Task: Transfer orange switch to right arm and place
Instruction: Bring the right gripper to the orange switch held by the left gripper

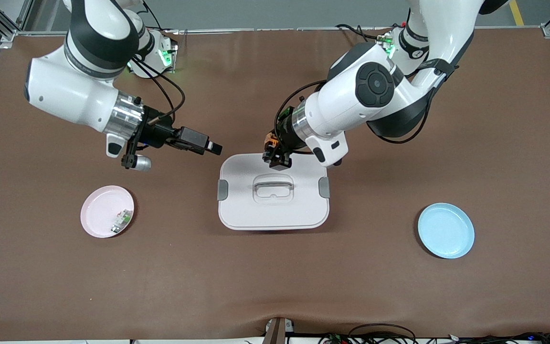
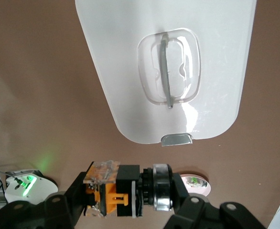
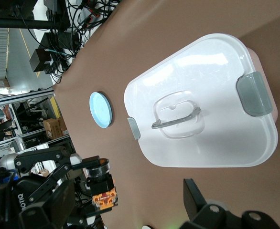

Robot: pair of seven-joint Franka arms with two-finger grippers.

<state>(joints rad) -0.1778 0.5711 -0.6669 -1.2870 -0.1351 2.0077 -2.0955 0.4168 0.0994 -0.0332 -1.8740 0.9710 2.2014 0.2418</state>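
Observation:
The orange switch (image 1: 270, 142) is a stubby black part with orange pieces and a silver ring. My left gripper (image 1: 275, 158) is shut on it, up in the air over the edge of the white box lid (image 1: 256, 212) that lies toward the robots. In the left wrist view the switch (image 2: 125, 190) lies crosswise between the two black fingers (image 2: 66, 202). My right gripper (image 1: 214, 147) hangs open over the bare table beside the box, pointing toward the switch with a gap between them. In the right wrist view the switch (image 3: 102, 191) shows ahead of one of that gripper's own fingers (image 3: 197, 200).
The white box has grey side clips and a clear handle (image 1: 273, 187). A pink plate (image 1: 100, 205) holding a small green-and-white part (image 1: 121, 220) sits toward the right arm's end. A blue plate (image 1: 446, 230) sits toward the left arm's end. Brown table all round.

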